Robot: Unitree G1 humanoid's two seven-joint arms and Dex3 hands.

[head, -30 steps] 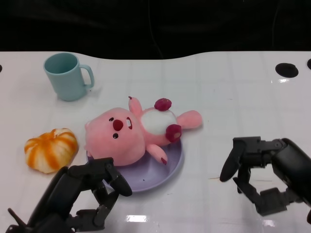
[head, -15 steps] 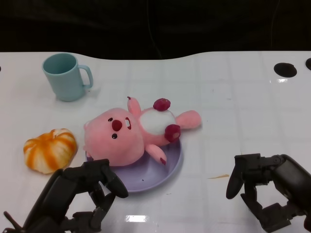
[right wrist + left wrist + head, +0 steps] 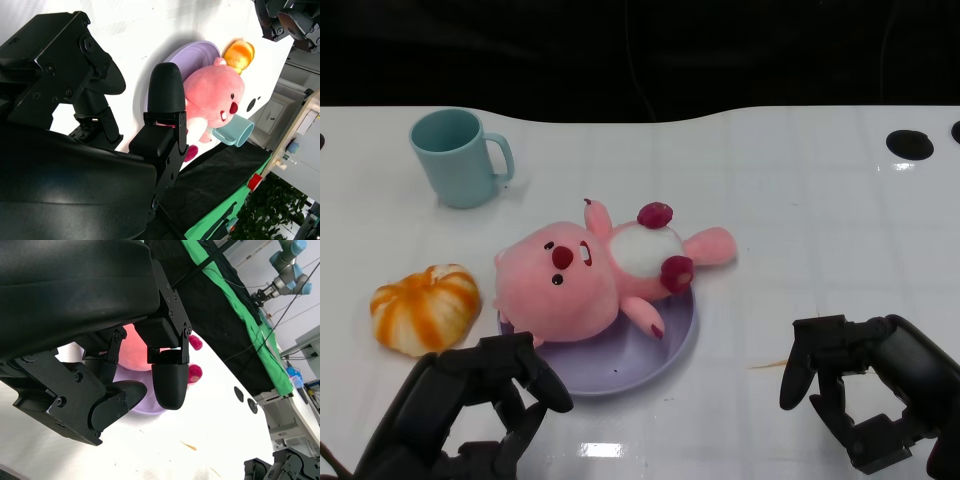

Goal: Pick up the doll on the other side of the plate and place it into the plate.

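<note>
A pink plush doll point(image 3: 590, 270) with dark red paws lies on its back on the lilac plate point(image 3: 665, 345), its legs hanging over the plate's far right rim. My left hand point(image 3: 470, 405) hovers at the table's near edge just in front of the plate, fingers apart, holding nothing. My right hand point(image 3: 865, 385) is low at the near right, well clear of the plate, fingers nearly closed and empty. The right wrist view shows the doll point(image 3: 215, 97) on the plate point(image 3: 192, 57) beyond my fingers point(image 3: 165, 95). In the left wrist view the doll point(image 3: 135, 352) peeks out behind my fingers point(image 3: 170, 385).
A teal mug point(image 3: 458, 157) stands at the far left. An orange pumpkin toy point(image 3: 425, 308) lies left of the plate, close to my left hand. Black round holes point(image 3: 910, 144) mark the table's far right.
The right hand has sunk lower in the picture. The doll and plate have stayed put.
</note>
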